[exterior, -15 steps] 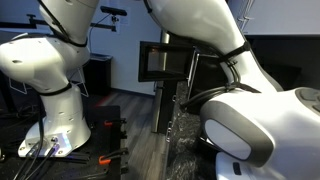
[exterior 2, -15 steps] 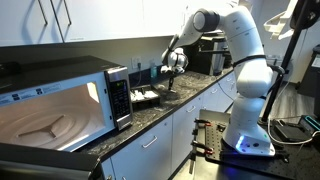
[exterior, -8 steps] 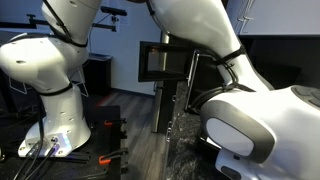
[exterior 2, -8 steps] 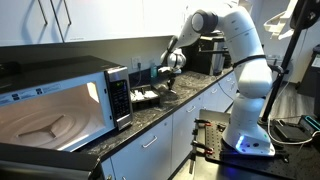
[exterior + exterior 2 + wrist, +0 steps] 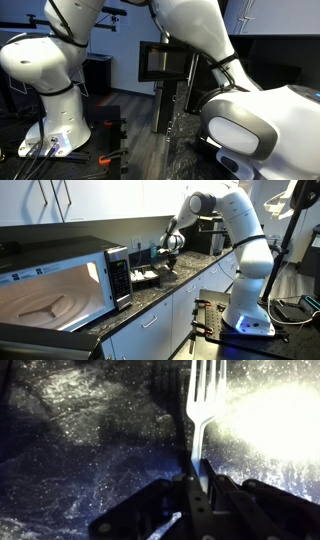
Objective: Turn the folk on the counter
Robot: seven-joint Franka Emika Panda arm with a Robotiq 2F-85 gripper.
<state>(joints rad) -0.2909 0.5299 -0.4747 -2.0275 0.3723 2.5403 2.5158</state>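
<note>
Our gripper (image 5: 196, 480) pinches the fork (image 5: 203, 400) by its thin handle, over the counter (image 5: 80, 450). If we turn too fast, the fork could slip out and fall.

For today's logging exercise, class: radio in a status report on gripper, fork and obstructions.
Gripper shut on fork handle, tines pointing away. Fork over speckled counter. Nothing blocking in wrist view.

Exterior view jammed against the white arm (image 5: 250, 115), exterior view from beyond the microwave (image 5: 60, 275) along the counter (image 5: 198, 271) to that arm, wrist view close over the same counter.
</note>
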